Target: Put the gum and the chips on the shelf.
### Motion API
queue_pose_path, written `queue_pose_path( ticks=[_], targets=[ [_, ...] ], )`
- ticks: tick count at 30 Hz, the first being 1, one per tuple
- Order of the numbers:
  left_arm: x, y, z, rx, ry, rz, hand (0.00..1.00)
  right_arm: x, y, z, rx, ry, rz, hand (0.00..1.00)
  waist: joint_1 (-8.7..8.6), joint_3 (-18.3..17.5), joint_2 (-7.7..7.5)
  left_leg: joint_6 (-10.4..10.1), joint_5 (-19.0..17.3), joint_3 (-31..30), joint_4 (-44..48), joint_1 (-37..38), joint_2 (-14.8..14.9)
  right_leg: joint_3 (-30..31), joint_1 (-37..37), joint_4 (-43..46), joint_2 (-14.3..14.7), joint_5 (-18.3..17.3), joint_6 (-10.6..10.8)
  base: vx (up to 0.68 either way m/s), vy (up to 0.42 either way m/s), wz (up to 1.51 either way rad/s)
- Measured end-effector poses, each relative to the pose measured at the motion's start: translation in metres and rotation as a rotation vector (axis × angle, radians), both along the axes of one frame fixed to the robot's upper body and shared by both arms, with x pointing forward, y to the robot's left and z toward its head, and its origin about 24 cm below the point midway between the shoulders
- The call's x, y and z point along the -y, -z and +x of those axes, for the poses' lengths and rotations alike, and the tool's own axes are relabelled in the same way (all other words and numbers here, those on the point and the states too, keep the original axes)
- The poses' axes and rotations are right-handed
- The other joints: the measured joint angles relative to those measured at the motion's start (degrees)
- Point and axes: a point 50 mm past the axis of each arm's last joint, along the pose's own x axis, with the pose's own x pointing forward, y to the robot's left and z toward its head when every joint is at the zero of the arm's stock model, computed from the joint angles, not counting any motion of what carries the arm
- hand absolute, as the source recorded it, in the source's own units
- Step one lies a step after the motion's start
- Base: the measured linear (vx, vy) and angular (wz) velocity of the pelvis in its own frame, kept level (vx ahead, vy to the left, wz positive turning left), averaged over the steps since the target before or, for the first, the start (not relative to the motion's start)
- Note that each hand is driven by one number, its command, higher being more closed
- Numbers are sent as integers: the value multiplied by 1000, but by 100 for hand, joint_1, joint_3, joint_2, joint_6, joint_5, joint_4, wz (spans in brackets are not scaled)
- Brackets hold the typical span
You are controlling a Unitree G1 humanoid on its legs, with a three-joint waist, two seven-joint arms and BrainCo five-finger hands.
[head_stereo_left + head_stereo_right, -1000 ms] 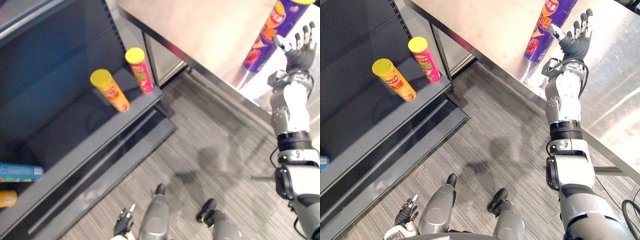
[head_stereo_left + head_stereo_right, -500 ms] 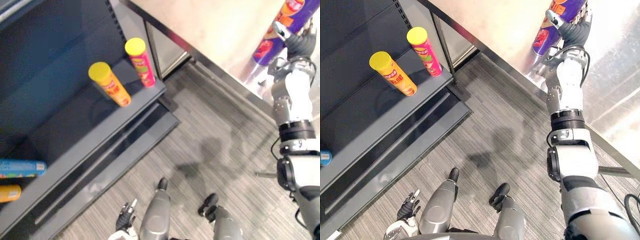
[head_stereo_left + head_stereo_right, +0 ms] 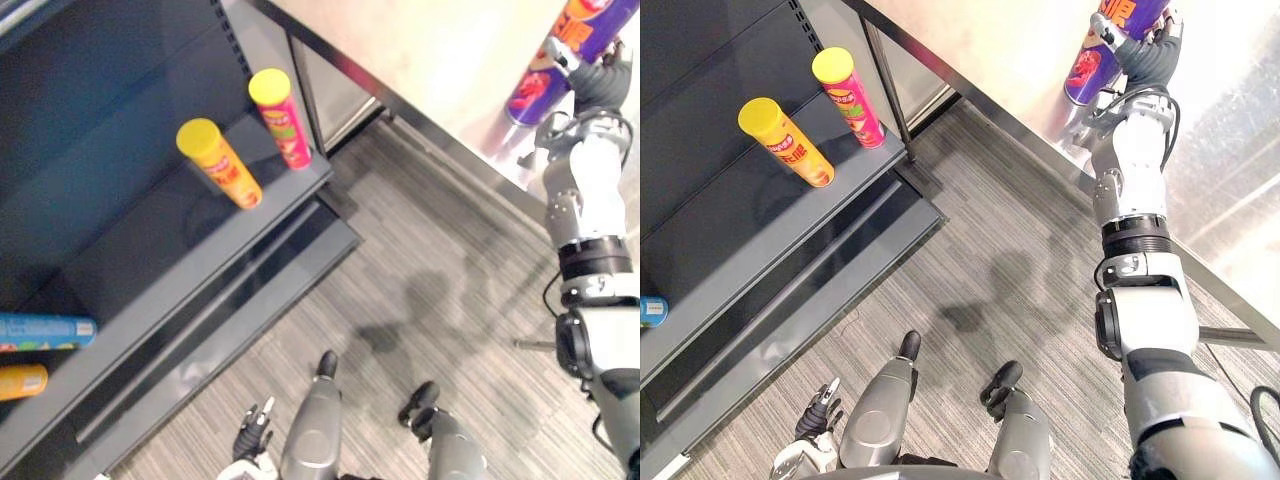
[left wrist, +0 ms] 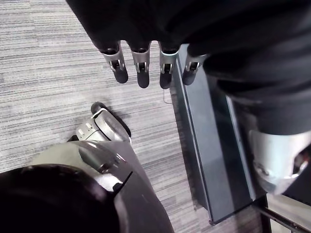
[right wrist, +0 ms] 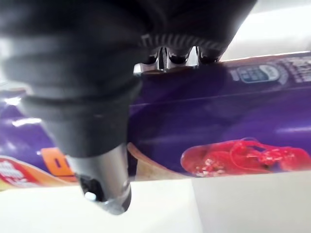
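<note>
A tall purple chips can [image 3: 560,55] stands on the steel table [image 3: 430,50] near its front edge. My right hand [image 3: 1143,60] is against the can, thumb across its front and fingers curled round its far side. In the right wrist view the purple can [image 5: 218,121] lies right against the palm, and the fingers bend over it out of sight. My left hand [image 4: 141,68] hangs low by my side above the carpet, fingers relaxed and holding nothing.
A dark shelf [image 3: 150,270] stands on the left. On it stand an orange can with a yellow lid [image 3: 220,163] and a pink can with a yellow lid [image 3: 279,117]. A blue tube [image 3: 45,330] and an orange item [image 3: 20,381] stand at its left end. Grey carpet runs between shelf and table.
My right hand has moved in from beside the purple can, and its straight fingers have curled round it. The camera has shifted a little; the shelf items stay put.
</note>
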Motion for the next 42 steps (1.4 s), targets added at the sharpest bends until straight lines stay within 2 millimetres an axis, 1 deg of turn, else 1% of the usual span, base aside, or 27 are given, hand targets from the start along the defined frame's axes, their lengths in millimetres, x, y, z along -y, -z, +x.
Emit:
queue_pose_path(
  ticks=[5, 7, 11, 15, 16, 17, 18, 20, 21, 23, 24, 26, 27, 29, 31, 32, 33, 34, 35, 37, 38, 39, 42],
  targets=[
    [0, -1, 1, 7, 5, 10, 0, -1, 0, 0, -3, -5, -7, 100, -5, 0, 0, -24, 57, 5, -42, 37, 44, 11, 14, -32, 53, 52, -49, -45, -17, -2],
    [0, -1, 1, 7, 7, 13, 0, -2, 2, 1, -7, -7, -11, 100, -6, 0, 0, -37, 132, 18, -190, 149, 70, 14, 102, -162, 113, 124, -64, -37, -21, -4],
    [-1, -1, 1, 1, 18, 27, 0, -6, 4, -2, 4, -21, -33, 100, -13, -1, -3, -45, 145, 52, -344, 378, 131, 38, 263, -288, 194, 152, -79, -46, -17, -6],
    [-2, -1, 0, -7, 17, 38, 0, -14, 0, -19, 98, -61, -68, 100, -48, -25, -46, -52, 154, 140, -450, 535, 201, 101, 403, -471, 330, 262, -95, -1, -11, -13],
    [-4, -1, 0, -11, 26, 52, 0, -17, 1, -25, 121, -76, -79, 100, -57, -53, -95, -60, 161, 165, -514, 595, 207, 151, 421, -523, 358, 287, -90, 30, -1, -13],
    [-7, -1, -1, -20, 44, 77, 0, -20, 5, -31, 135, -91, -89, 100, -142, -103, -156, -59, 161, 161, -524, 624, 209, 165, 483, -590, 392, 310, -81, 35, 3, -8],
    [-9, -1, -3, -27, 45, 85, 0, -22, 9, -33, 136, -101, -89, 100, -186, -134, -203, -59, 161, 164, -549, 659, 211, 177, 513, -629, 409, 326, -75, 57, 9, -10],
    [-19, 1, -11, -68, 39, 127, 0, -29, 31, -41, 115, -148, -85, 100, -321, -348, -440, -59, 161, 252, -616, 784, 207, 296, 609, -809, 487, 399, -78, 89, 17, -21],
    [-21, 2, -12, -76, 33, 132, 0, -31, 38, -44, 108, -156, -80, 100, -337, -400, -502, -59, 161, 297, -623, 821, 213, 347, 641, -881, 512, 438, -77, 69, 11, -26],
    [-26, 3, -17, -98, 29, 147, 0, -31, 61, -58, 83, -163, -92, 100, -414, -620, -653, -56, 159, 357, -648, 898, 220, 465, 762, -1172, 623, 590, -74, 43, -7, -26],
    [-27, 3, -18, -103, 37, 154, 0, -31, 65, -61, 79, -170, -92, 100, -446, -643, -669, -56, 158, 383, -669, 944, 222, 510, 807, -1232, 645, 621, -62, 18, 2, -23],
    [-30, 4, -23, -127, 51, 171, 0, -35, 84, -71, 48, -210, -89, 100, -596, -842, -695, -24, 114, 508, -712, 1020, 231, 660, 840, -1394, 701, 734, -68, -19, 28, -28],
    [-30, 5, -25, -137, 46, 171, 0, -35, 89, -74, 39, -218, -89, 100, -637, -896, -688, -20, 94, 525, -713, 1021, 235, 684, 842, -1432, 713, 762, -61, -41, 30, -29],
    [-31, 8, -31, -166, 31, 168, 0, -35, 107, -84, -3, -239, -90, 100, -673, -990, -671, -18, 5, 656, -717, 1142, 266, 852, 915, -1581, 780, 867, -69, -48, 26, -36],
    [-31, 10, -38, -188, 23, 167, 0, -32, 131, -98, -72, -251, -87, 100, -718, -1185, -686, -19, -65, 771, -711, 1179, 294, 983, 938, -1701, 832, 931, -59, -55, 14, -34],
    [-31, 11, -42, -200, 21, 169, 0, -30, 143, -106, -104, -261, -92, 100, -801, -1247, -678, -10, -80, 785, -714, 1191, 295, 1003, 988, -1741, 838, 932, -54, -36, 8, -15],
    [-31, 11, -45, -206, 20, 169, 0, -28, 148, -111, -119, -265, -96, 100, -821, -1280, -666, -2, -86, 786, -719, 1196, 293, 1004, 1008, -1766, 840, 933, -51, -24, 9, -8],
    [-31, 12, -50, -226, 25, 173, 0, -25, 159, -120, -155, -269, -104, 100, -935, -1401, -655, -16, -78, 803, -757, 1201, 283, 1026, 999, -1810, 833, 938, -37, -1, 19, -3],
    [-31, 13, -53, -237, 32, 178, 0, -23, 164, -124, -172, -268, -104, 100, -960, -1451, -651, -22, -69, 804, -785, 1207, 279, 1031, 1000, -1822, 827, 938, -35, 17, 29, -9],
    [-31, 15, -60, -269, 38, 187, 0, -15, 187, -140, -265, -258, -100, 100, -1019, -1599, -582, -31, -70, 916, -826, 1308, 283, 1149, 1007, -1832, 835, 943, -35, 54, 27, -20],
    [-30, 16, -61, -272, 35, 186, 0, -14, 192, -143, -283, -259, -100, 100, -1047, -1624, -563, -31, -70, 946, -845, 1323, 282, 1176, 1004, -1834, 836, 947, -31, 53, 17, -23],
    [-29, 17, -64, -284, 34, 186, 0, -12, 201, -150, -324, -258, -96, 100, -1153, -1678, -496, -26, -66, 985, -903, 1391, 262, 1213, 1013, -1865, 838, 961, -15, 37, 12, -15],
    [-28, 18, -66, -296, 40, 183, 0, -11, 212, -158, -361, -251, -81, 100, -1268, -1754, -424, -25, -66, 1056, -958, 1417, 247, 1268, 1008, -1895, 846, 985, -10, 37, 13, -12]
  ],
)
